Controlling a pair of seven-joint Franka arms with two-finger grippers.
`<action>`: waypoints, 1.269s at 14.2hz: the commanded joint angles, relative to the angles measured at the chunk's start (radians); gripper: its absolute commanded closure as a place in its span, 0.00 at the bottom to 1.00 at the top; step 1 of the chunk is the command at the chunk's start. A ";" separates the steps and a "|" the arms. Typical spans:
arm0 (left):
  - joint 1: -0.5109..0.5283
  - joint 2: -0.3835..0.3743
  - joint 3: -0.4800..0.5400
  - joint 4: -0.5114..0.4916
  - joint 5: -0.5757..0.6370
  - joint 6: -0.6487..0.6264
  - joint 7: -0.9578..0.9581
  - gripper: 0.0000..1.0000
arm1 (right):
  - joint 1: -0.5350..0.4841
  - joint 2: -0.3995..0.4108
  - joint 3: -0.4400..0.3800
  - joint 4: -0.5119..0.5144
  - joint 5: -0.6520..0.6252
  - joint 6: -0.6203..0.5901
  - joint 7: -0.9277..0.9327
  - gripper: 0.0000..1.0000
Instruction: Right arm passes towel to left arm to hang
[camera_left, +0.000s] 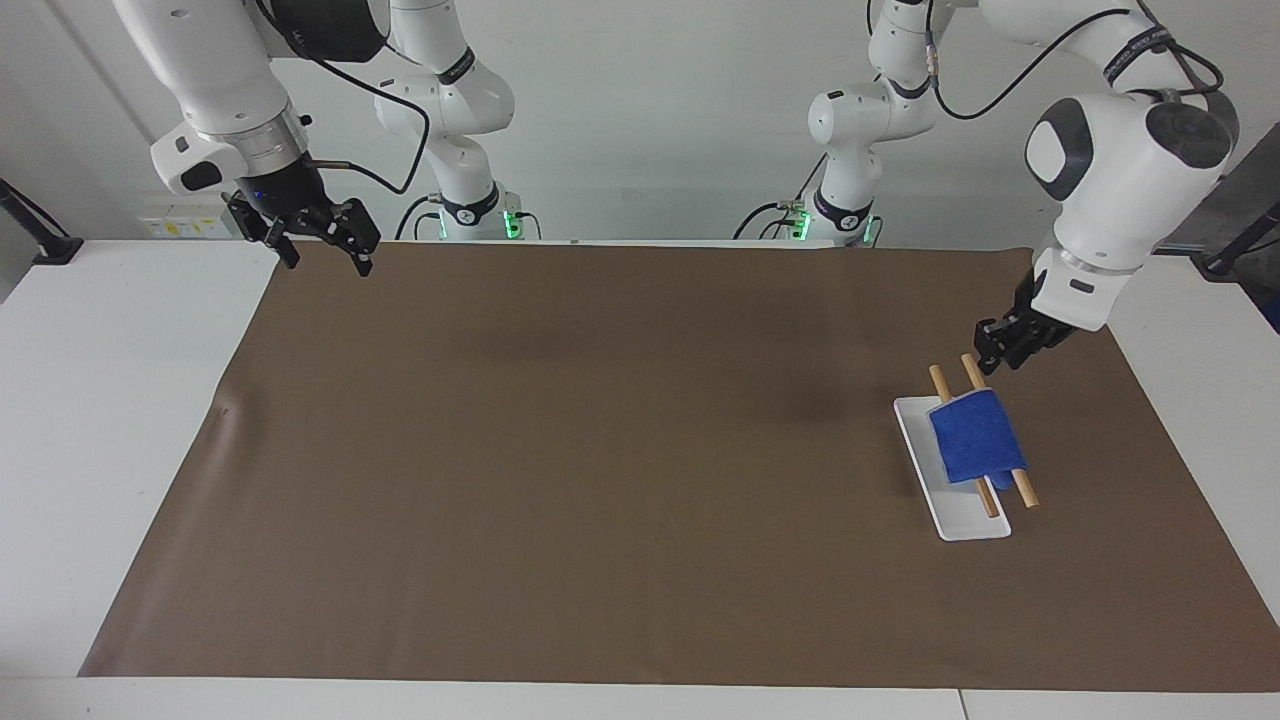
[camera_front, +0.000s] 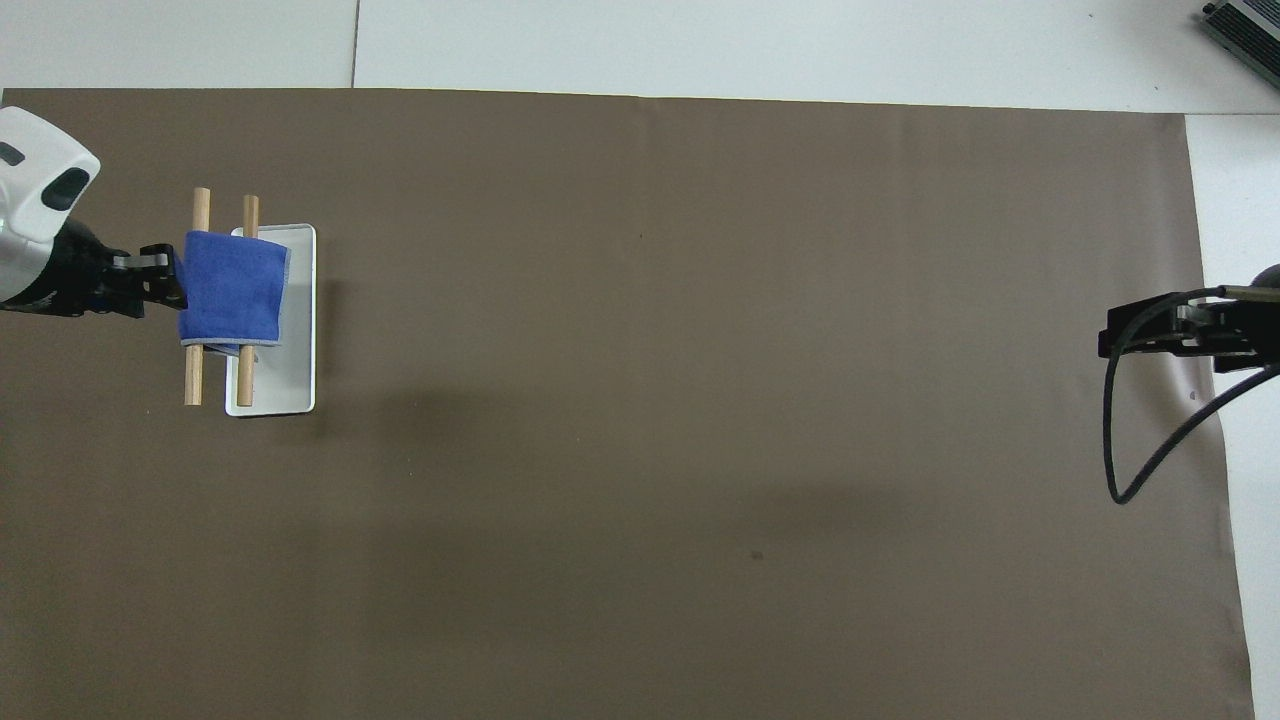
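Note:
The blue towel (camera_left: 975, 438) hangs draped over two wooden rods (camera_left: 1026, 491) that stand on a white base (camera_left: 965, 522). In the overhead view the towel (camera_front: 233, 290) covers the middle of both rods (camera_front: 194, 380). My left gripper (camera_left: 1000, 350) is open and empty. It is raised over the mat beside the rack, apart from the towel, and also shows in the overhead view (camera_front: 158, 283). My right gripper (camera_left: 328, 255) is open and empty. It waits over the mat's edge at the right arm's end (camera_front: 1112, 340).
A brown mat (camera_left: 600, 450) covers most of the white table (camera_left: 110, 400). The rack's white base (camera_front: 298, 385) sits near the left arm's end of the mat. A black cable (camera_front: 1150, 470) loops down from the right gripper.

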 joint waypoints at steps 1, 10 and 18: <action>-0.008 -0.091 -0.009 0.008 0.014 -0.099 0.053 0.58 | -0.004 -0.015 0.007 -0.018 -0.013 0.015 0.018 0.00; 0.001 -0.222 -0.021 0.002 0.010 -0.101 0.188 0.00 | -0.004 -0.017 0.007 -0.019 -0.007 0.015 0.006 0.00; 0.006 -0.229 -0.021 -0.006 0.002 -0.107 0.125 0.00 | -0.008 -0.020 0.007 -0.027 -0.007 0.015 0.006 0.00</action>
